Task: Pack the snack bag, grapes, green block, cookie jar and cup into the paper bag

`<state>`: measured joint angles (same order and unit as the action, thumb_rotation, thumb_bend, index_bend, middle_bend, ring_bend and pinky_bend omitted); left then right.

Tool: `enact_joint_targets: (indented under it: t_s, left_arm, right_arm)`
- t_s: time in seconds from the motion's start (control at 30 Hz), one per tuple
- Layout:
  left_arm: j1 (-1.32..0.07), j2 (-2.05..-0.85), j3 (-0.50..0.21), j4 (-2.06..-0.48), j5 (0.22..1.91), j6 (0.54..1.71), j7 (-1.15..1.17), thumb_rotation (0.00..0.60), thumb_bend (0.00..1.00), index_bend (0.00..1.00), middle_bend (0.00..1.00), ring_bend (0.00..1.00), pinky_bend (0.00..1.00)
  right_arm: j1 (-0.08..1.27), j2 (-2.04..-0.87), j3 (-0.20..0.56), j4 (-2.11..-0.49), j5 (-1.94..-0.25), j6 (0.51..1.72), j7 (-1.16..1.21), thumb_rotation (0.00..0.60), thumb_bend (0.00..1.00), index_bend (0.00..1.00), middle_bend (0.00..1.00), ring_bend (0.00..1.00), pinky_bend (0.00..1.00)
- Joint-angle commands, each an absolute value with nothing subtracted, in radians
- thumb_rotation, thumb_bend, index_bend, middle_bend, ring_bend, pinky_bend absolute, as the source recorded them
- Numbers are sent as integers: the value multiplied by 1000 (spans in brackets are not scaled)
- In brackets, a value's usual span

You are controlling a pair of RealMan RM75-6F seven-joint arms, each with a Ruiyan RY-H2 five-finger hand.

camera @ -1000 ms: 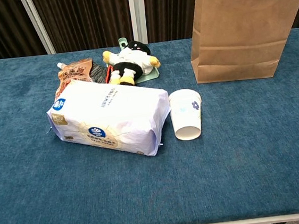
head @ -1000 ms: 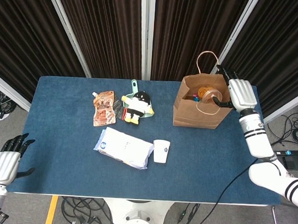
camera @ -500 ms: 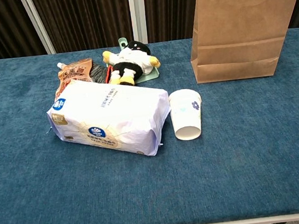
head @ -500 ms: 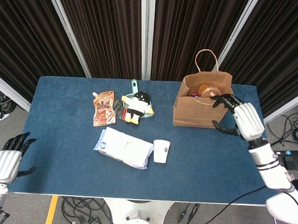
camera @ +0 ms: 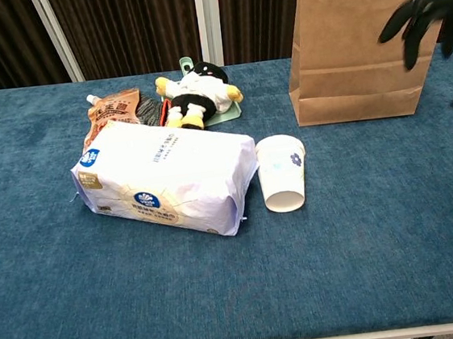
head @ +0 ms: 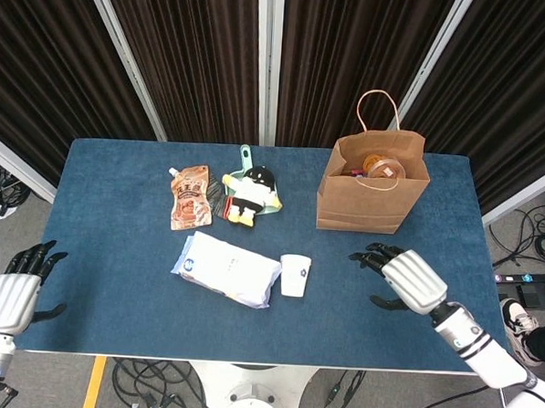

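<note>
The brown paper bag [head: 372, 193] [camera: 361, 58] stands upright at the back right, with the cookie jar [head: 381, 166] showing inside it. The white paper cup [head: 294, 275] [camera: 281, 173] lies on its side mid-table, beside a large white snack bag [head: 226, 268] [camera: 166, 176]. My right hand [head: 399, 275] [camera: 431, 17] hovers open over the table in front of the bag, right of the cup, holding nothing. My left hand [head: 16, 293] hangs open off the table's front left corner.
An orange pouch [head: 191, 195] [camera: 111, 113], a plush toy [head: 250, 193] [camera: 194, 96] on a green item and a dark brush lie at the back centre. Blue cloth covers the table [head: 115, 251].
My right hand has withdrawn from the top of the paper bag and come down toward the front, now over the table right of the cup. The left hand has stayed put.
</note>
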<state>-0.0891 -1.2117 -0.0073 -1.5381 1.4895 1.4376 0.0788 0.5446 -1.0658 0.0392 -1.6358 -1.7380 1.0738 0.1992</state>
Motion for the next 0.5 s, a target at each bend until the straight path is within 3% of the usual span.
enact_joint_targets:
  t_s: [0.03, 0.4, 0.5]
  left_arm:
    - [-88, -1213, -7, -1535, 1487, 1437, 76, 600, 1, 252, 176, 113, 146]
    - [-81, -1216, -3, -1524, 1483, 1440, 67, 600, 1, 252, 176, 113, 146]
    - [-81, -1217, -3, -1523, 1484, 1440, 66, 600, 1, 252, 176, 113, 145]
  right_arm:
    - [624, -1195, 77, -1618, -1528, 860, 29, 600, 4, 38, 231, 76, 319]
    - [746, -1466, 135, -1396, -1332, 706, -61, 600, 2, 0, 193, 43, 290]
    - [778, -1506, 150, -1347, -1299, 666, -50, 600, 50, 5, 216, 43, 290]
